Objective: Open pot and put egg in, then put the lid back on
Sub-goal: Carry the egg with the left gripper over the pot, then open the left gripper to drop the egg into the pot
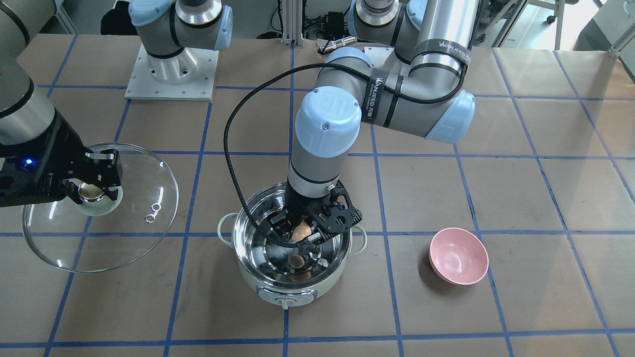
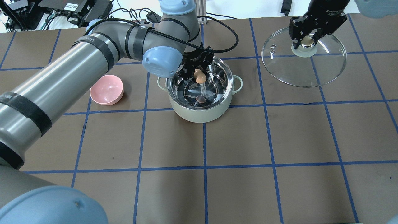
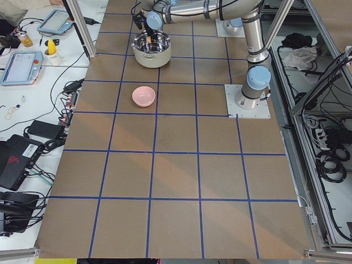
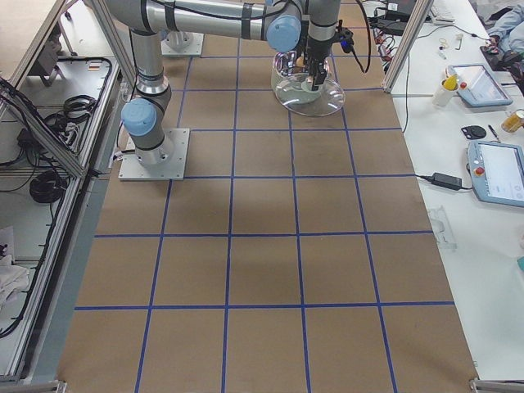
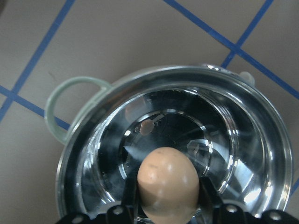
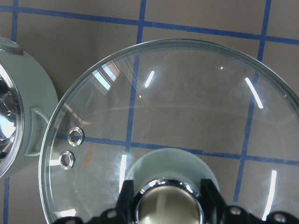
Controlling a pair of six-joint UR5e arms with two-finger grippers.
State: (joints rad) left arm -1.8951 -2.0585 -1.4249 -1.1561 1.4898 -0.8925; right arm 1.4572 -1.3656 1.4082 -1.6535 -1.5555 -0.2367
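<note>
The pot [image 1: 270, 290] stands open on the table, mint-white with a shiny steel inside; it also shows in the overhead view [image 2: 202, 115] and the left wrist view [image 5: 261, 121]. My left gripper [image 1: 301, 234] reaches into it and is shut on the tan egg [image 1: 301, 230], also seen from overhead [image 2: 199, 75]. The egg [image 5: 168, 184] hangs above the pot's bottom, which mirrors it. My right gripper [image 2: 306, 40] is shut on the cream knob [image 6: 168, 205] of the glass lid [image 2: 311, 71]. It holds the lid [image 1: 139, 198] off to the pot's side.
A small empty pink bowl [image 1: 459, 255] sits on the table on the pot's other side from the lid, also seen from overhead [image 2: 106, 90]. Brown paper with blue tape lines covers the table. The arm bases stand at the table's robot edge.
</note>
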